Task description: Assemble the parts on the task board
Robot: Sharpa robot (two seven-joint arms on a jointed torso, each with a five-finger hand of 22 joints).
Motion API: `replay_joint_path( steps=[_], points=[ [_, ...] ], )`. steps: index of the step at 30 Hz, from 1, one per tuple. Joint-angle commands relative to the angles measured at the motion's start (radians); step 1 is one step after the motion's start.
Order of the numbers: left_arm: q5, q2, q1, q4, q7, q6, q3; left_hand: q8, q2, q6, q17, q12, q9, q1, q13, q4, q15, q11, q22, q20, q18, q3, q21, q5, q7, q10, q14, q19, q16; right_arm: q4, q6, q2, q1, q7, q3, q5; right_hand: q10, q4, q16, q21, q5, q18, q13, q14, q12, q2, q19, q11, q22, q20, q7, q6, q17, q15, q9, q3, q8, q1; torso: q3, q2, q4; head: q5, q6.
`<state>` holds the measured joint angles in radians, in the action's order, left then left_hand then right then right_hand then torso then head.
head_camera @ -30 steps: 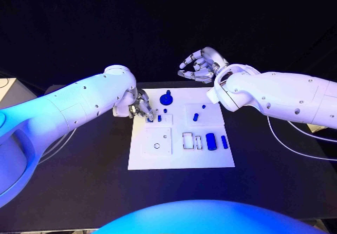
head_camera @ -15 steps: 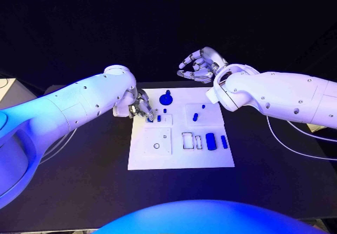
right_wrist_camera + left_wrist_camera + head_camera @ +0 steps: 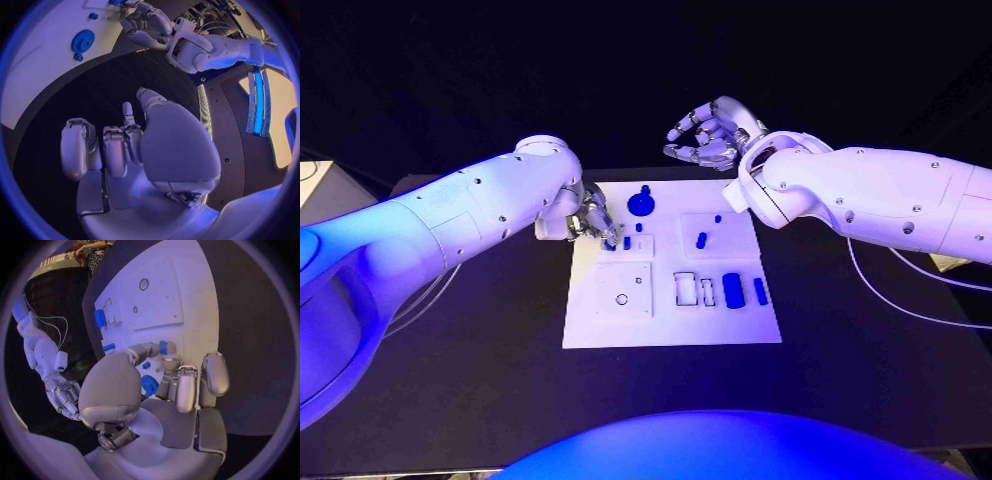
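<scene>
Left hand at the board's far-left pocket, right hand idle above the far edge.
Task board [image 3: 668, 325] is a white rectangular plate in the middle of the black table [image 3: 877, 350], with square recessed pockets; blue gear [image 3: 640, 203] stands near its far edge; a small blue peg [image 3: 626, 242] sits just beside the left hand's fingertips; a wide blue block [image 3: 731, 289] and a slimmer blue bar [image 3: 760, 291] lie side by side at the right (an outlined empty slot next to them); a small ring [image 3: 620, 299] in the lower-left pocket. Left hand [image 3: 589, 222] is down at the board, fingers curled together over a small blue part [image 3: 163, 347]; contact looks like a fingertip pinch, but cannot tell for certain. Right hand [image 3: 708, 135] is raised off the board, fingers loosely curled in, holding nothing.
</scene>
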<state>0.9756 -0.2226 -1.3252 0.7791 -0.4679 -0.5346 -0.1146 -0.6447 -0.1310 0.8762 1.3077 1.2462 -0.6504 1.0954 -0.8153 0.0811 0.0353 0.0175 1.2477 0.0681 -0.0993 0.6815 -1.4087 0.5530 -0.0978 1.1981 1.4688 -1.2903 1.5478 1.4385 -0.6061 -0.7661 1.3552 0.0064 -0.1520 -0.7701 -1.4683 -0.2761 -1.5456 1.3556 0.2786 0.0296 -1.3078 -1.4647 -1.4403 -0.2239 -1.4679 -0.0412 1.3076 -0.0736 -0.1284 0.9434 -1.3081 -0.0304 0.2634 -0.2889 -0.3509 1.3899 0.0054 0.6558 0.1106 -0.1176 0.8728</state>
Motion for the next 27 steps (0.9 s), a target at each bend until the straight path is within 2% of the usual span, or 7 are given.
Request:
replay_joint_path(
  steps=[1,9,15,22,27],
  points=[
    [0.021,0.001,0.008,-0.003,-0.019,0.029,-0.004,-0.004,0.011,0.011,0.211,0.006,-0.006,-0.011,-0.005,-0.192,0.007,-0.002,0.000,-0.001,0.013,0.187,-0.002,0.000,0.004,0.011,0.084,-0.007,0.004,0.000,0.010,0.001,0.000,0.005,0.001,-0.009,-0.017,0.001,0.006,-0.006,0.003,0.011,-0.184,-0.093,0.000,0.000,-0.044,-0.007,0.206,-0.005,-0.002,-0.002,-0.212,0.007,0.002,-0.007,0.003,-0.011,0.0002,0.000,0.0011,-0.001,0.000],
    [0.020,-0.002,0.008,0.002,-0.018,0.035,-0.004,-0.004,0.011,0.010,0.208,0.004,-0.006,-0.011,0.000,-0.191,0.007,-0.002,-0.001,-0.001,0.013,0.186,-0.002,0.000,0.004,0.008,0.083,-0.007,0.003,0.000,0.011,0.000,0.000,0.005,0.001,-0.009,-0.017,0.002,0.007,-0.008,0.003,0.012,-0.184,-0.093,-0.001,0.001,-0.043,-0.007,0.206,-0.005,-0.002,-0.002,-0.211,0.007,0.002,-0.008,0.004,-0.010,-0.0013,0.000,0.0009,-0.001,0.000],
    [0.006,-0.018,0.008,0.023,-0.013,0.040,-0.004,-0.004,0.013,0.010,0.207,0.002,-0.007,-0.010,0.002,-0.192,0.007,-0.003,-0.001,-0.001,0.013,0.187,-0.002,0.001,0.005,0.007,0.082,-0.007,0.003,0.000,0.013,-0.001,0.000,0.005,0.001,-0.009,-0.017,0.002,0.007,-0.008,0.003,0.012,-0.184,-0.093,-0.001,0.001,-0.043,-0.007,0.206,-0.005,-0.002,-0.002,-0.211,0.007,0.002,-0.008,0.004,-0.010,-0.0014,0.000,0.0005,0.000,0.000],
    [-0.028,-0.065,0.008,0.078,-0.010,0.111,-0.001,-0.005,0.015,0.010,0.209,0.000,-0.008,-0.006,0.005,-0.194,0.009,-0.004,0.009,-0.001,0.015,0.188,-0.006,0.002,0.006,0.006,0.083,-0.016,0.003,0.003,0.013,-0.007,-0.001,0.005,0.001,-0.009,-0.017,0.002,0.007,-0.008,0.003,0.012,-0.184,-0.093,-0.001,0.001,-0.043,-0.007,0.206,-0.005,-0.002,-0.002,-0.211,0.007,0.002,-0.008,0.004,-0.010,-0.0008,-0.002,0.0035,-0.004,0.000],
    [-0.039,-0.090,0.008,0.112,-0.011,0.159,-0.001,-0.006,0.016,0.012,0.211,-0.001,-0.010,-0.006,0.008,-0.195,0.009,-0.004,0.013,-0.002,0.016,0.188,-0.009,0.002,0.006,0.006,0.084,-0.020,0.004,0.005,0.014,-0.011,-0.001,0.005,0.000,-0.009,-0.017,0.002,0.007,-0.008,0.003,0.012,-0.184,-0.093,-0.001,0.001,-0.043,-0.007,0.206,-0.005,-0.002,-0.002,-0.211,0.007,0.002,-0.008,0.004,-0.010,-0.0024,-0.001,0.0038,-0.002,0.000]
  ],
)
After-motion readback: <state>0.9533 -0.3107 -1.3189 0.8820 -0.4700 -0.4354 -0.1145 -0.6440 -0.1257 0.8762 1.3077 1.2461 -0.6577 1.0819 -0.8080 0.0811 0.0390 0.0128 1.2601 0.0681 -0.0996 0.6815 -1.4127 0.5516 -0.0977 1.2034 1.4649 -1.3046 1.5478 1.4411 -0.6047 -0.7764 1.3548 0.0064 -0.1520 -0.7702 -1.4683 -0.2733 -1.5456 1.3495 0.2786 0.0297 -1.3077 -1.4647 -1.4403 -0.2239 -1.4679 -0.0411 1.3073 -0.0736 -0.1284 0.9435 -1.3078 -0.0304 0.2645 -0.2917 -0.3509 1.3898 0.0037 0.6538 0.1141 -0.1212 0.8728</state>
